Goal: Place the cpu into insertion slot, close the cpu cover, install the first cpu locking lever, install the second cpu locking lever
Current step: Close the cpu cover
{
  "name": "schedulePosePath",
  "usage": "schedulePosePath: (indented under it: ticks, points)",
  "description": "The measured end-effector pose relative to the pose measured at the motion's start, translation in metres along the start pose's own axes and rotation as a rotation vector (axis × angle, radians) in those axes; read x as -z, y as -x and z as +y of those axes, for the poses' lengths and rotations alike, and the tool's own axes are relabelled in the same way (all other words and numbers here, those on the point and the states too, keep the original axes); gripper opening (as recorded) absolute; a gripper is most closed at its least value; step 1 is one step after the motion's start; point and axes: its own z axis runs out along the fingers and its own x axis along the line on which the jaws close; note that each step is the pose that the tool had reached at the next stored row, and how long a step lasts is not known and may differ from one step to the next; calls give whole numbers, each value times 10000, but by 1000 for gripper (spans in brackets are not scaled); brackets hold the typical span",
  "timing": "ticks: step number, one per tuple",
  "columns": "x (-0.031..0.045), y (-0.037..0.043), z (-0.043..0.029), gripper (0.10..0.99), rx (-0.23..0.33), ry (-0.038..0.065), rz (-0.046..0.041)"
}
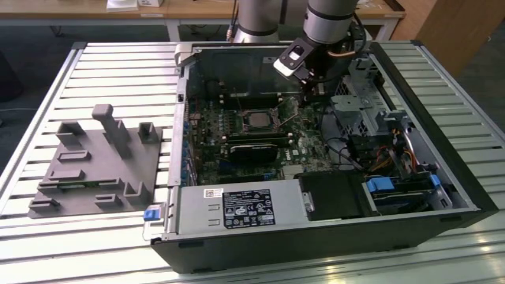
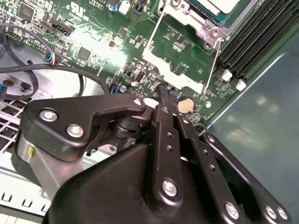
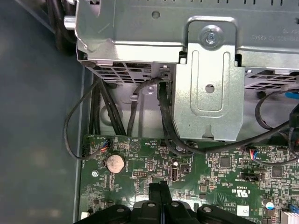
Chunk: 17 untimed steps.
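— Where is the chip?
— The chip (image 2: 224,4) sits in the socket (image 1: 240,118) on the green board (image 1: 308,155) of the open computer case (image 1: 316,251), which stands on the slatted worktop (image 1: 118,65). The cover plate (image 2: 191,21) lies down around its edges.
— And the tool?
— The tool (image 1: 306,102) hangs over the board, just to the exterior view's right of the socket, near a round coin battery (image 3: 115,163). In both wrist views its fingers (image 3: 154,198) are pressed together, holding nothing.
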Motion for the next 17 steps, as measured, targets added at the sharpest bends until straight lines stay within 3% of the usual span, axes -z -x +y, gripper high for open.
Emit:
schedulePosePath:
  ticks: [17]
  points:
    - [-15, -2, -79, 106, 0, 0, -6]
